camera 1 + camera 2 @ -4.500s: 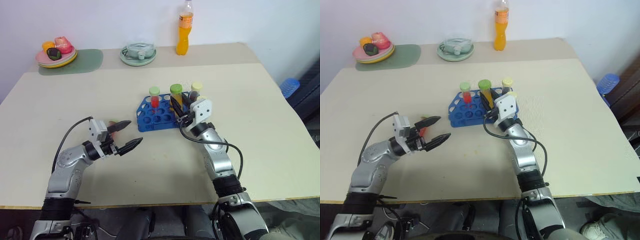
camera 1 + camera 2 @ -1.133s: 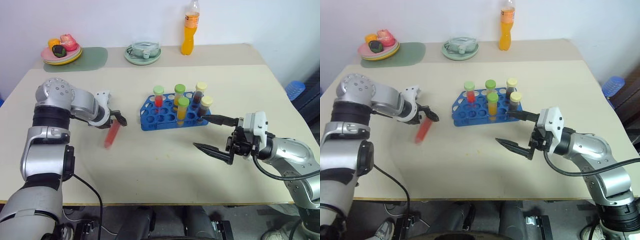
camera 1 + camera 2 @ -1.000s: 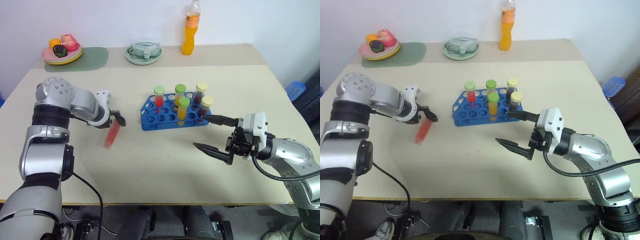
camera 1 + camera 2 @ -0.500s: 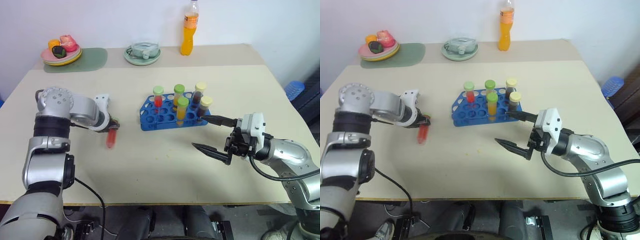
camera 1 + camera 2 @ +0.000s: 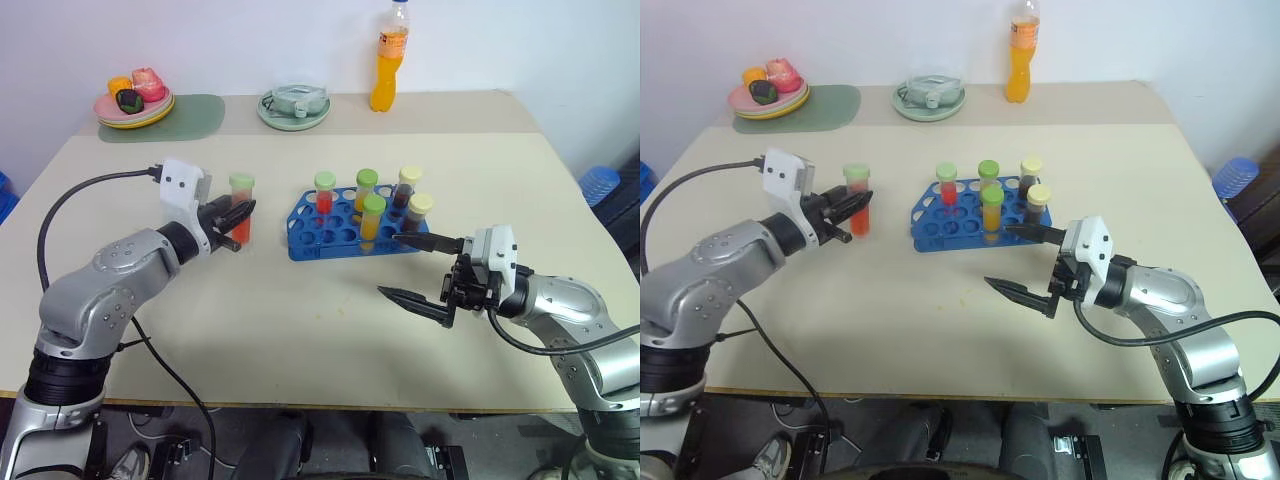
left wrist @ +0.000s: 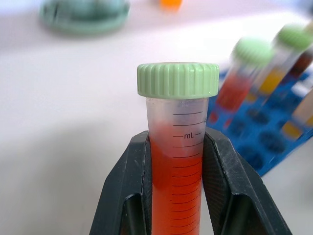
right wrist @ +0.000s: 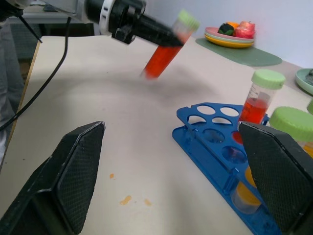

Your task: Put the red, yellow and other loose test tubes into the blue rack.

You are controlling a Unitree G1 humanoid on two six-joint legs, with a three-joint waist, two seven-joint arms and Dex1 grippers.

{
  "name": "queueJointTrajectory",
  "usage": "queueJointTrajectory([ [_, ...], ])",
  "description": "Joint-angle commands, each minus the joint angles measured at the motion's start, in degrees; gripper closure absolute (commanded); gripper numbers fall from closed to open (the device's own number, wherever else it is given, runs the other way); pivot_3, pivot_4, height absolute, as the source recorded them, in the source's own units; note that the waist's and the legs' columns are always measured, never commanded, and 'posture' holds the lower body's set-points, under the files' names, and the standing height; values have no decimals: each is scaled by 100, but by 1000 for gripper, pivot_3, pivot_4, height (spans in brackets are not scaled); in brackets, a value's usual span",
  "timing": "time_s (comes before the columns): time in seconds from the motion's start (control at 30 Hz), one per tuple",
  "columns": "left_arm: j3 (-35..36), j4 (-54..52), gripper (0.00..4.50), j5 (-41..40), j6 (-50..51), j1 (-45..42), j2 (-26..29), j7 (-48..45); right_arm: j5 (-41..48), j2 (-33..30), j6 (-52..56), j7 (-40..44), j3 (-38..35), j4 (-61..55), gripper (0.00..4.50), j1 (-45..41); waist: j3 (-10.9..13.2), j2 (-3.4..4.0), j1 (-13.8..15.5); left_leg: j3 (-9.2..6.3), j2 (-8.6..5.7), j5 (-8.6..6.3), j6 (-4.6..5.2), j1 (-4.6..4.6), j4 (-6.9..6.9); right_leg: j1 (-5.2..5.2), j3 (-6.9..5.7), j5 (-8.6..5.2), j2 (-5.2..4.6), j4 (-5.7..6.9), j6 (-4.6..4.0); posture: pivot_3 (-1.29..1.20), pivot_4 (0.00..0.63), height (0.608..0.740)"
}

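Left end effector [image 5: 240, 215]: clenched on a red-filled tube [image 5: 241, 213] with a pale green cap, held upright off the worktop [image 5: 300, 330], toward the left side and apart from the blue rack [image 5: 330, 238]. In my wrist view both pads [image 6: 134, 186] press the tube's body below the cap.

Right end effector [image 5: 415, 268]: released, jaws wide, hanging low just in front of the rack's right end, holding nothing.

Blue rack: mid-worktop, slightly toward the far edge. Five capped tubes stand in it: one red left of its middle, two yellow-orange and two dark toward the right. The other left-hand holes are empty.

Risks, as I judge them:
- The grip sits high on a smooth, round tube; a quick swing toward the rack could let it slide or tilt between the pads.
- If the tube arrives tilted, its tip may catch a hole rim and push the light rack across the worktop.
- The standing red tube [image 5: 324, 193] borders the free holes; my fingers could knock its cap on the way down.
- My open right end effector is close to the rack's right end; that side is crowded, so the left holes look safer.

Surroundings: pale green dish [image 5: 293, 107], orange drink bottle [image 5: 386, 68] and plate of toy food [image 5: 134, 100] on a green mat [image 5: 195, 116], all along the far edge, well clear of the path.
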Motion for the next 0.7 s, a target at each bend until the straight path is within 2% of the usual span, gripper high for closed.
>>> queueJointTrajectory([
  [0.03, -147, -198, 3715, 990, -1616, 77, -232, -718, 8, -8, -96, 22, -113, -33, 0, -69, 0, 0, -9, 0, 0, -1, 1, 0, 0, 2, -2, 2, -1, -8, -1, 0, 150, 740],
  [0.13, -608, 182, 3715, 1831, -2625, 71, -595, -1029, -42, -43, -88, -34, -179, -57, 0, -7, -1, 2, -2, 2, 2, -2, 3, 1, -2, 4, -2, 3, -3, -12, 1, 0, 150, 740],
  [0.33, -1016, 1276, 3715, 2481, -3775, -129, -1647, -1314, -27, -155, 13, -173, -466, -310, 0, 441, 0, -1, -2, 1, 2, -3, 6, 1, 1, 10, -5, 8, -1, -18, 8, 0, 150, 740],
  [0.5, -1096, 2208, 3715, 2719, -4438, -342, -2232, -1556, 117, -211, 202, -408, -836, -663, 0, 950, -1, -2, -4, 1, 1, -3, 7, 1, 2, 10, -6, 10, -1, -18, 11, 0, 150, 740],
  [0.7, -1118, 3023, 3715, 2739, -4886, -643, -2681, -1932, 179, -194, 369, -622, -1209, -1001, 0, 1552, -2, -5, -2, 2, 1, -3, 8, 1, 3, 10, -6, 11, 1, -18, 12, 0, 150, 740],
])
